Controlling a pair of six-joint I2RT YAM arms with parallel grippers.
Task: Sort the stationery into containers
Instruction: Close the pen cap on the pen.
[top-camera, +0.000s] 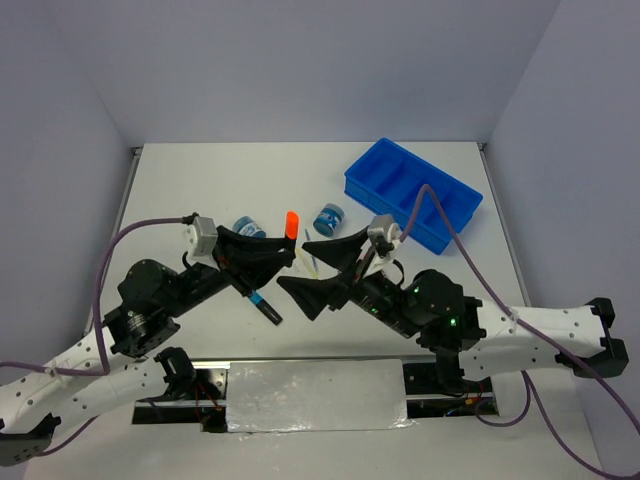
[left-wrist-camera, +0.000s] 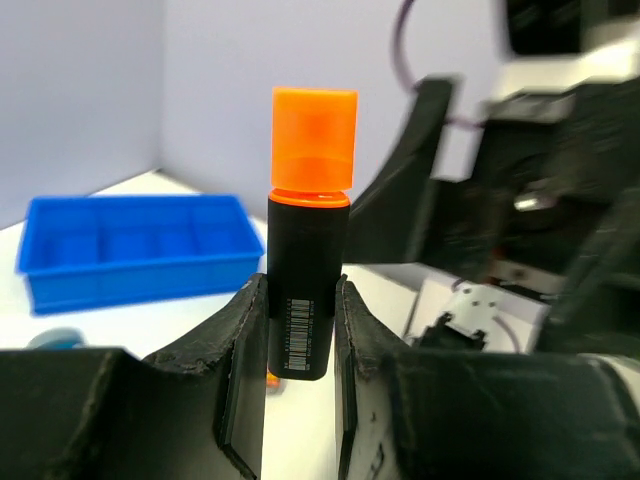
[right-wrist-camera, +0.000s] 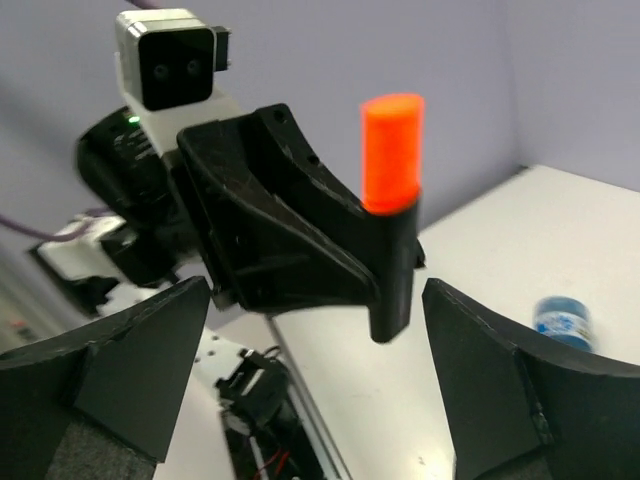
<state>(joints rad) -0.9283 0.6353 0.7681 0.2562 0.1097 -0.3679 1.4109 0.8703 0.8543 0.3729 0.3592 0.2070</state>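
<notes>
The place is a robotics lab test cell. A bare white counter (top-camera: 200, 190) is boxed in by plain pale walls (top-camera: 300, 60) along its far, left and right edges. Two robot arms, the left arm (top-camera: 150, 300) and the right arm (top-camera: 540, 330), are bolted at its near edge beside a shiny metal plate (top-camera: 315, 395). Purple cables (top-camera: 150, 222) trail from them. A small white camera (right-wrist-camera: 165, 60) sits on the wrist behind the left end effector (top-camera: 287, 250).

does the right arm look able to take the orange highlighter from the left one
Probably yes: the right fingers stand open facing the orange highlighter, whose cap stands clear above the left fingers.
</notes>
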